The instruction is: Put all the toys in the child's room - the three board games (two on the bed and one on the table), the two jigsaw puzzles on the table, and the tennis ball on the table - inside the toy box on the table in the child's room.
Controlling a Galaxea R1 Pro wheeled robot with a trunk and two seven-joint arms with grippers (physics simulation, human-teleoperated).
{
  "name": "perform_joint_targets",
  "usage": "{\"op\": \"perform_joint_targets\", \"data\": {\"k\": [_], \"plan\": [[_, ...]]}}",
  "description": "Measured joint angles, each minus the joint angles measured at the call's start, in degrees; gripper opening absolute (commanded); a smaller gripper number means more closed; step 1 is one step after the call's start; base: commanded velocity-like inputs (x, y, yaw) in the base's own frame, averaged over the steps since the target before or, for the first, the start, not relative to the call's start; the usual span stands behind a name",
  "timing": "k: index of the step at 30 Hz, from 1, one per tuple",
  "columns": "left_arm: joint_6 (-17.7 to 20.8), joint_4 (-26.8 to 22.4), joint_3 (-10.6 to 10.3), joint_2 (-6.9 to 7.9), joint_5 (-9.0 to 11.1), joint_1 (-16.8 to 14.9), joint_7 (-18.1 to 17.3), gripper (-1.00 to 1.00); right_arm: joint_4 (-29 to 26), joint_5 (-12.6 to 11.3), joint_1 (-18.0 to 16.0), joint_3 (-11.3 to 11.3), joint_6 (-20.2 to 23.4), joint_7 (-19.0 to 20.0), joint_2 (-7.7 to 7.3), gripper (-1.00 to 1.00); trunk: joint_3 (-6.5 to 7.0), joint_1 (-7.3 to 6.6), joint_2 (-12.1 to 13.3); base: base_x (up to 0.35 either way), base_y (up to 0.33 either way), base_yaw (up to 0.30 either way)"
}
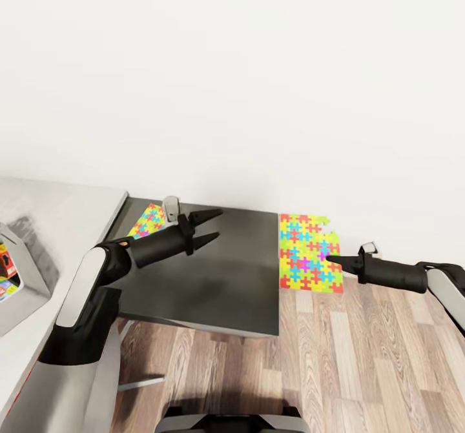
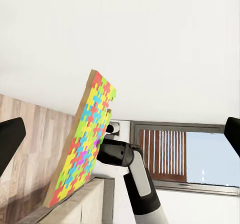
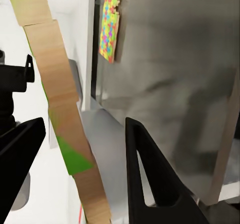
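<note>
Head view: one jigsaw puzzle point(image 1: 309, 252) is held up in the air off the worktop's right edge, clear of the wall. Right pincer point(image 1: 332, 260) holds it. Second jigsaw puzzle point(image 1: 147, 220) lies flat at the dark worktop point(image 1: 219, 278) far left corner. Left pincer point(image 1: 210, 225) hovers above the worktop, fingers apart, empty, probably ready for the flat one.

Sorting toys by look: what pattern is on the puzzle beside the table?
Multicoloured interlocking jigsaw pieces; clearest in the head view.
</note>
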Motion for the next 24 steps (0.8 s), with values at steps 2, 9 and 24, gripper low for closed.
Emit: {"op": "perform_joint_targets", "data": {"k": [2, 9, 24], "plan": [[-0.06, 0.0, 0.0, 0.34, 0.56, 0.21, 0.09, 1.0, -0.49, -0.06, 0.27, -0.29, 0.0, 0.02, -0.17, -1.0, 0.19, 0.0, 0.0, 0.0, 0.0, 0.0], [-0.04, -0.02, 1.06, 1.32, 1.5, 0.91, 0.12, 1.0, -1.61, -0.25, 0.87, -0.71, 0.0, 0.11, -0.4, -1.0, 0.61, 0.0, 0.0, 0.0, 0.0, 0.047], [0.0, -0.04, 8.61, 7.2, 8.69, 5.48, -3.87, 1.0, -3.15, -1.42, 0.86, -1.23, -0.02, 0.21, -0.47, -1.0, 1.41, 0.0, 0.0, 0.0, 0.0, 0.206]]}}
